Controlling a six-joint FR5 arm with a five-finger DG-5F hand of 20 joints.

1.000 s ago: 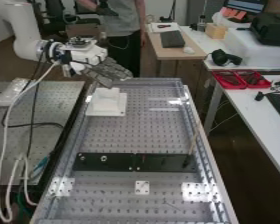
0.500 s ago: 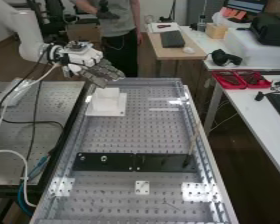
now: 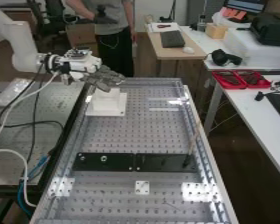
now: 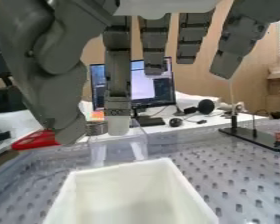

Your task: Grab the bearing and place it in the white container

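One small grey piece, which I take for the bearing (image 4: 96,128), sits pinched between the thumb and a finger of my hand (image 3: 105,78). It is above the white container (image 4: 124,175), apart from the rim; in the wrist view it lies outside the outline of the mouth. I judge this to be the placing step, with the grasp done and the release to come. To do it well, I should centre the bearing over the container's opening, then lower slowly with a steady pinch, my other fingers clear of the walls. Opening too high risks a bounce; opening too far to one side could catch the rim or drop the piece on the perforated table (image 3: 131,135) around the container. A clean, even spread of thumb and finger should let it fall straight. I make out nothing on the part of the container's inside that I can see. Well apart from the container, a red tray (image 3: 241,80) holds dark items.
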